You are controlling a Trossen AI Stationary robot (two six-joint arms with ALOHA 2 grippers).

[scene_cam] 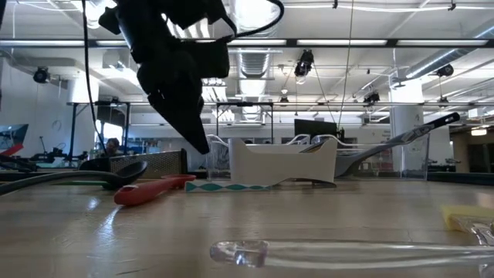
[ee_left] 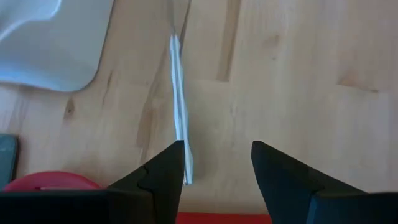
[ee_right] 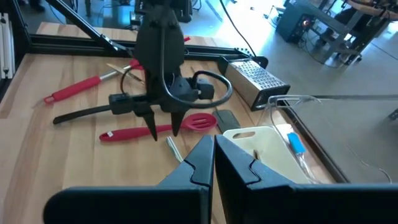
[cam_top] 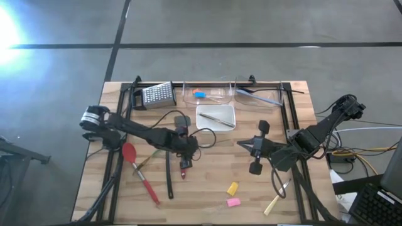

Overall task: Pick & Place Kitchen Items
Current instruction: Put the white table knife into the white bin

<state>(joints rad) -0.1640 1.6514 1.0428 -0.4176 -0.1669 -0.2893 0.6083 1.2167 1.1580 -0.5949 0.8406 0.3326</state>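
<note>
High view: a light wooden worktop (cam_top: 207, 188) framed by black rails carries both dark arms and scattered utensils.
Left pincer (cam_top: 193, 144): it hangs just above the boards at the middle of the worktop, near the white square tray's near left corner; in the left wrist view its two dark fingers (ee_left: 163, 177) stand apart with nothing between them.
Thin pale stick (ee_left: 179, 106): it lies flat on the wood just ahead of the left pincer's fingers, one end beside one fingertip, not gripped.
Right pincer (cam_top: 242, 144): it sits right of centre, pointing left towards the other arm; in the right wrist view its fingers (ee_right: 199, 163) are pressed together and carry nothing.
White square tray (cam_top: 215, 117): it rests just far of centre with a slim utensil lying in it.
Steel box grater (cam_top: 157, 94): it lies on its side at the far left.
Clear bins (cam_top: 207, 94): they stand along the far edge; a small blue piece (cam_top: 200, 95) is in the left one, a grey spoon (cam_top: 254, 95) in the right.
Red spatula (cam_top: 139, 171): it lies on the near left, with a black long-handled spoon (cam_top: 168, 176) beside it.
Small yellow piece (cam_top: 232, 188): it lies near centre-right, a pink piece (cam_top: 233, 202) just nearer.
Wooden stick (cam_top: 272, 204): it lies at the near right.
</note>
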